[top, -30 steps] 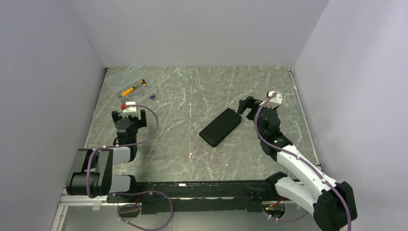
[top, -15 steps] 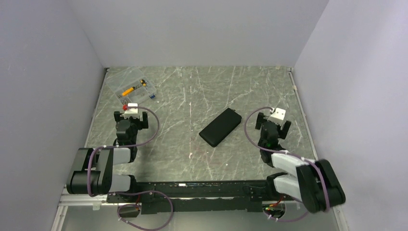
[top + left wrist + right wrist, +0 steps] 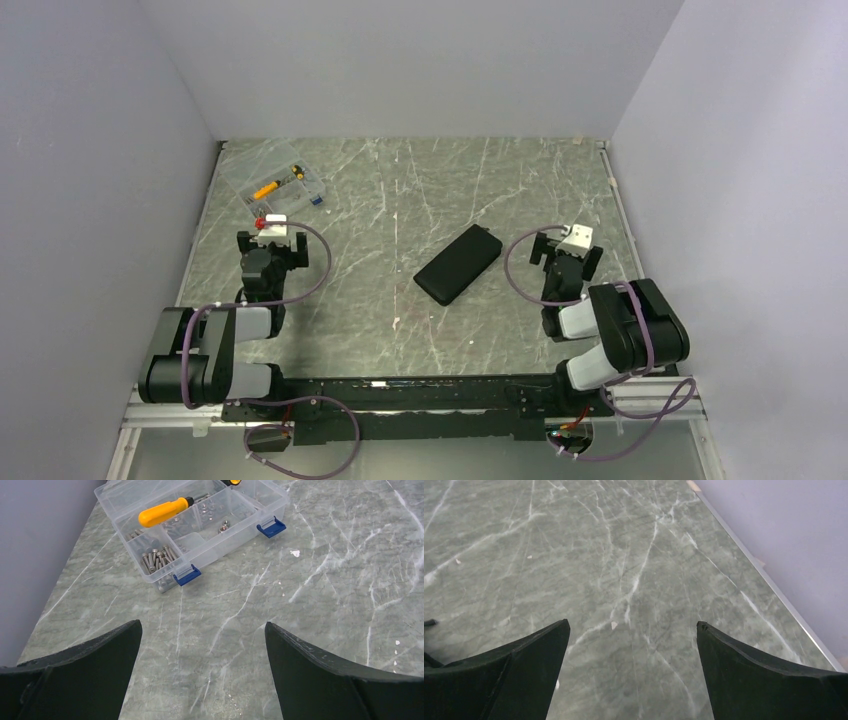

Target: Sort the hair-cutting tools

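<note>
Shows left pincer (image 3: 201, 625) and right pincer (image 3: 632, 623) gaping wide, empty, resting low near the left and right edges of the bench (image 3: 400, 180). Shows no scissors or comb anywhere; probably shut inside the case (image 3: 459, 264) lying mid-bench, hence nothing loose to grasp.

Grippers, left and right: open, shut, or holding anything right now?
Left gripper: open, holding nothing.
Right gripper: open, holding nothing.
</note>
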Controlling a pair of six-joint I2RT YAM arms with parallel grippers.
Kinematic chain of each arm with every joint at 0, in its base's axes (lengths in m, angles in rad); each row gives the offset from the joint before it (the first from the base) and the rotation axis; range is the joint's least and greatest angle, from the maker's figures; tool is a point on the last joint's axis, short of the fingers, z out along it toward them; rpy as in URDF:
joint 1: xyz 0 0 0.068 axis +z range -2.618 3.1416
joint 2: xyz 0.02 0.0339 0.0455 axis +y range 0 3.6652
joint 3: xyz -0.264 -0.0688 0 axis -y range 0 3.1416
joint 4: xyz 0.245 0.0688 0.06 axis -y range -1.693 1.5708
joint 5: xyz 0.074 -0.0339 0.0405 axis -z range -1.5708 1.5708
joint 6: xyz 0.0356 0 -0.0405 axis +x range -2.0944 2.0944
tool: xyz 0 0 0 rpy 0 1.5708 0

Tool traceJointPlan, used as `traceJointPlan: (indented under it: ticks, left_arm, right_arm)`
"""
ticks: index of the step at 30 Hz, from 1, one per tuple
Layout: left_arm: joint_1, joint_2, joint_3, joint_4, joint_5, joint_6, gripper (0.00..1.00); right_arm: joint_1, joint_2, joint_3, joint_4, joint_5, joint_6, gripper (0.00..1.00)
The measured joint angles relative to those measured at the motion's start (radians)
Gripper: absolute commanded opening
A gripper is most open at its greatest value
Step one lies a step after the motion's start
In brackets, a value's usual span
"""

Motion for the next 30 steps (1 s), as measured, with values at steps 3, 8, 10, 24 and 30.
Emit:
traceJointPlan:
  ticks: [3,8,10,24,30]
  left_arm:
    - [0.001,0.0,0.0,0.0,0.003,0.0,0.99]
    - [0.002,0.0,0.0,0.0,0.003,0.0,0.99]
    - [0.003,0.0,0.0,0.0,0.003,0.0,0.99]
    - [0.005,0.0,0.002,0.0,0.007,0.0,0.99]
    - [0.005,0.0,0.004,-0.001,0.015,-0.003,0.99]
  right_arm:
    - [-0.045,0.0,0.047,-0.052,-0.065,0.014,1.0]
    - [-0.092,-0.003,0.093,-0.089,-0.138,0.031,1.0]
    - [-0.092,-0.003,0.093,-0.106,-0.162,0.032,1.0]
    - [-0.092,-0.004,0.093,-0.129,-0.212,0.034,1.0]
    - [-0.092,-0.004,0.093,-0.129,-0.212,0.035,1.0]
